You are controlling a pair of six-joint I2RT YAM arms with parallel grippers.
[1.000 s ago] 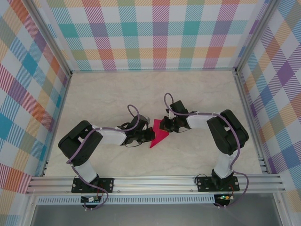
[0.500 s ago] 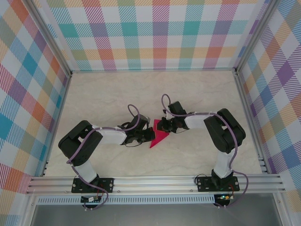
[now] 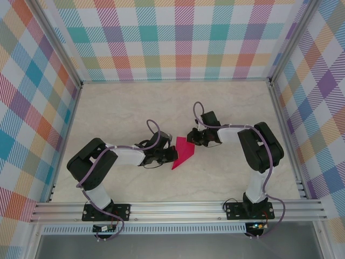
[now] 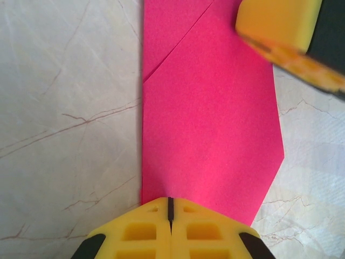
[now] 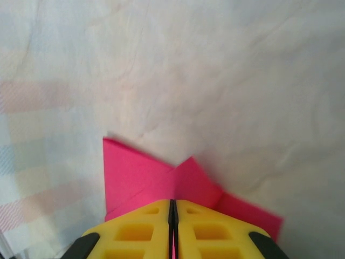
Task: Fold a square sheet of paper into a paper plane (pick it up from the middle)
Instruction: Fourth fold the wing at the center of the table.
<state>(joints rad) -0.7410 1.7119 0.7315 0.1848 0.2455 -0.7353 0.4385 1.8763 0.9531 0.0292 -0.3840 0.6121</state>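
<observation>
We see the pale marbled table point(image 3: 124, 108) boxed in by plaid walls point(image 3: 183, 38), with a metal rail point(image 3: 178, 209) across the near edge. The left arm point(image 3: 126, 156) and the right arm point(image 3: 259, 151) both reach in toward the table's middle. The paper plane point(image 3: 182, 154) lies there between them, a part-folded magenta sheet, pointed, with a diagonal crease showing in the left wrist view point(image 4: 210, 118).

The left gripper point(image 3: 171, 155) sits at the paper's left edge. Its jaws are pressed together with no gap point(image 4: 170, 208), and the tips come down on the sheet's near edge, which otherwise lies flat on the table.

The right gripper point(image 3: 192, 137) is at the paper's far right corner, and its yellow finger hangs over that corner in the left wrist view. Its jaws are slightly apart. In the right wrist view the paper point(image 5: 140, 172) runs up into the seam between them, but we read it as sliding over the sheet, pressing it down. Creased flaps stick out on both sides of the tips.
</observation>
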